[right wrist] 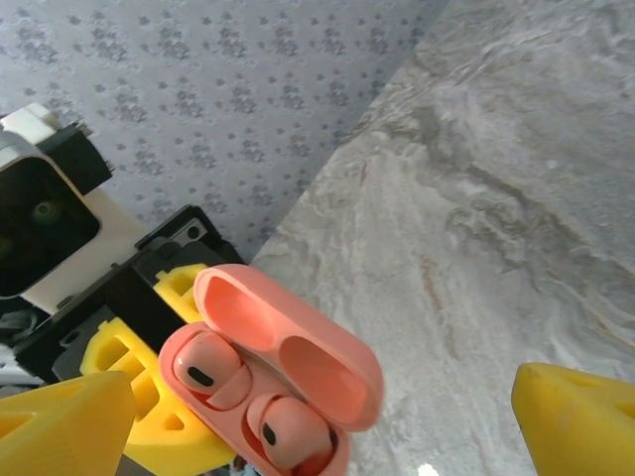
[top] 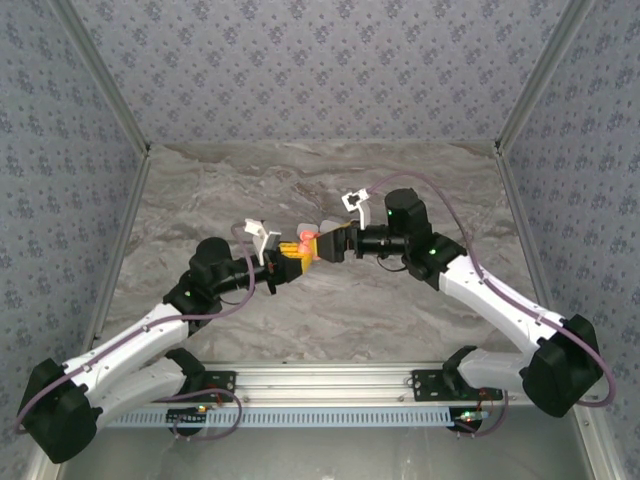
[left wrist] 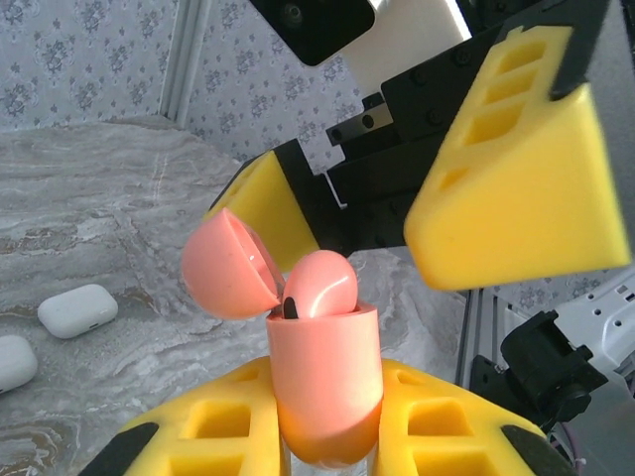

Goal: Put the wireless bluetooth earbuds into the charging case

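Salmon earbuds [right wrist: 208,369] inside open case [right wrist: 298,349] — in left claw [top: 292,258]

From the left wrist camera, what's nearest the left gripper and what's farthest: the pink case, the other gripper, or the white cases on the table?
1. pink case, clamped in the left gripper itself, bottom centre.
2. right gripper, open, just above the case.
3. white cases, down on the table at left; the two are too close to rank.
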Robot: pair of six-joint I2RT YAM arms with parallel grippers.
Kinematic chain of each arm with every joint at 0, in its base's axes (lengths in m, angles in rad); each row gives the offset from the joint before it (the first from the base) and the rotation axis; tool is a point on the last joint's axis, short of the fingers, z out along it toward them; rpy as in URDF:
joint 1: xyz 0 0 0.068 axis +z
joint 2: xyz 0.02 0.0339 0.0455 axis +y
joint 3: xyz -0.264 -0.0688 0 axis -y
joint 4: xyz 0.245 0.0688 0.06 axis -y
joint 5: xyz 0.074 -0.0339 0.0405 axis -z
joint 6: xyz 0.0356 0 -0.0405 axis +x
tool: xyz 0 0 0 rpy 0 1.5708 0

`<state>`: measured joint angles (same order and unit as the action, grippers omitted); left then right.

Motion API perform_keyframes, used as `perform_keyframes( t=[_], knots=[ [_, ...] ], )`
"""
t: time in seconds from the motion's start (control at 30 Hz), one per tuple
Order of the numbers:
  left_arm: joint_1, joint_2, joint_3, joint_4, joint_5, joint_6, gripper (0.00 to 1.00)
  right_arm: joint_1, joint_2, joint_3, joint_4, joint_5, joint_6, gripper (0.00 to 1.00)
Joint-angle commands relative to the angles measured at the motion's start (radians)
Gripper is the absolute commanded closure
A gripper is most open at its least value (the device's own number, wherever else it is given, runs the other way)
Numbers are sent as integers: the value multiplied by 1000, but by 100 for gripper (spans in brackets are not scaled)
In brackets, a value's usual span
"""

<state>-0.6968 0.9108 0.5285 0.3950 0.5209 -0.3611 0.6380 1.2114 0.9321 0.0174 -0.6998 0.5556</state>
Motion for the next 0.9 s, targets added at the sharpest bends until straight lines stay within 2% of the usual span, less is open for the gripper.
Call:
perform_keyframes(
  t=[0.0, 0.13, 0.4, 0.63, 0.77, 0.87],
  knots=[
    [-7, -3, 24, 44, 24, -7, 99, 14, 14, 40, 72, -78, 44, 0],
    [-7, -4, 25, 36, 18, -4, 99, 20, 12, 60, 82, -106, 57, 1],
    [-7, -4, 27, -8, -4, 11, 99, 20, -53, 80, 15, -112, 25, 13],
    [-7, -3, 27, -17, -12, 17, 100, 20, -92, 71, -59, -80, -16, 15],
    [-7, -4, 27, -19, -16, 16, 100, 22, -89, 79, -130, -38, -53, 14],
    [-7, -7, 25, -27, -41, 10, 100, 22, -98, 108, -229, 68, -114, 14]
  ],
)
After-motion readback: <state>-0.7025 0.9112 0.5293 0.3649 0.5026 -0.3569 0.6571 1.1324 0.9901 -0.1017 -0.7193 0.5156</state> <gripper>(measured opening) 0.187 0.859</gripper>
